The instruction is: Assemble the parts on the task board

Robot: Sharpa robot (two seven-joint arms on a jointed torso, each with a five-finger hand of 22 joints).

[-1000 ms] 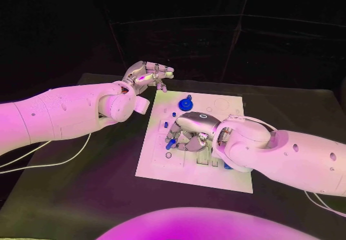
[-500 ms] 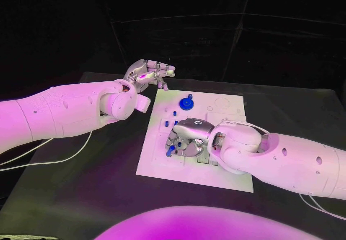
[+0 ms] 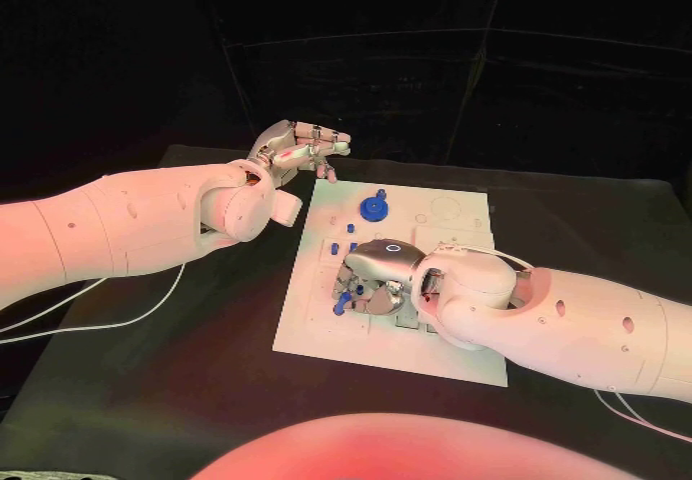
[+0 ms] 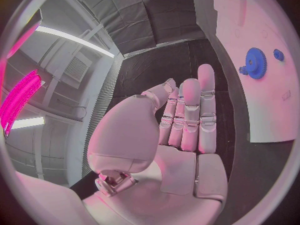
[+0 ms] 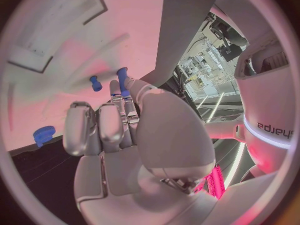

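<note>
The task board point(image 3: 325, 320) lies in the middle of the black table point(image 3: 173, 400), and the right hand point(image 3: 378, 277) is lowered onto its centre, palm down, fingers curled toward the plate. In the right wrist view a thin blue peg point(image 5: 122, 80) stands right at the fingertips point(image 5: 115, 92), seemingly nipped between the thumb and a finger; in the head view the same blue peg shows at the hand's left flank. The hold reads as a pinch, probably because so slim a piece has to be kept upright to meet its hole — whether it is already seated in the board cannot be told. A second, shorter blue peg point(image 5: 95, 83) stands just beside it on the board.

The left hand point(image 3: 296, 148) hangs off the board's far left corner, above the table, fingers close together and partly curled, with nothing in them. It looks parked there to leave the right hand room. Near it on the board sits the blue gear point(image 3: 374, 208), with a small blue knob point(image 4: 278, 54) close by it, both untouched. Three small blue pieces point(image 3: 342, 247) stand in the board between the gear and the right hand.
</note>
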